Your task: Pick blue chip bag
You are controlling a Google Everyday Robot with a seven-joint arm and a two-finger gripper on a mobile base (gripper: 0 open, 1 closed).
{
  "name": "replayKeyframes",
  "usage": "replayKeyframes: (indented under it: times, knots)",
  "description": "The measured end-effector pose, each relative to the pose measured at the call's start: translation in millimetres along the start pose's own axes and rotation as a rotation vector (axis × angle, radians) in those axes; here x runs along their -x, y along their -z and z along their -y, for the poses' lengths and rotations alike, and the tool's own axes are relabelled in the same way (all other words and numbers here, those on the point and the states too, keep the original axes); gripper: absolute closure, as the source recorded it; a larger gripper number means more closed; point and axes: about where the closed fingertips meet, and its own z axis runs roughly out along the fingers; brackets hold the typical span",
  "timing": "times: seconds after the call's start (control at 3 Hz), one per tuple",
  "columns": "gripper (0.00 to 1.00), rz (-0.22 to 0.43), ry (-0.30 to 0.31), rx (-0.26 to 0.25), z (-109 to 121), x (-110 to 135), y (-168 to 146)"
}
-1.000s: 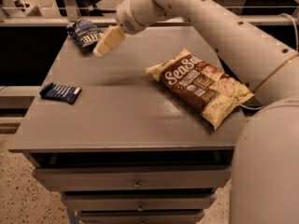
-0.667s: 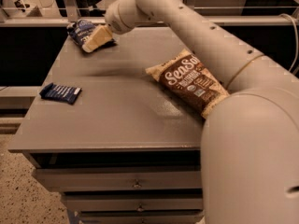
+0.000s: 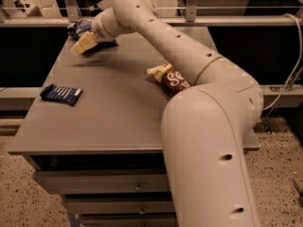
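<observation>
Since a moment ago the arm [image 3: 189,56] has swung further across the table [image 3: 118,122], and the gripper [image 3: 80,45] has slid left, so that it now sits right over the front of the blue chip bag [image 3: 77,29], where before it hung just beside it. The big elbow has come closer too, and covers far more of the brown bag [image 3: 171,78], of which only one crinkled end shows. The blue chip bag lies in the far left corner of the table, as earlier. Only a small glossy dark-blue patch with some white on it shows above and behind the gripper. With so little of it showing, I cannot tell its long axis or which way it points. Whether the gripper is clenched on the bag or loose I cannot tell from where I stand. The flat navy packet [image 3: 60,94] lies untouched near the left edge, well apart from both.
</observation>
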Motion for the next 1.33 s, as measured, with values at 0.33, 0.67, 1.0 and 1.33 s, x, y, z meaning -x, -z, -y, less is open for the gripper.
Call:
replayKeyframes:
  times: [0.33,0.67,1.0,1.33]
  knots:
    - [0.00,-0.016,-0.047,-0.001,3,-6,-27]
    - [0.18,-0.029,-0.078,-0.004,5,-11,-43]
    - [0.41,-0.031,-0.093,-0.015,9,-12,-46]
    - [0.64,-0.014,-0.086,-0.025,12,-5,-41]
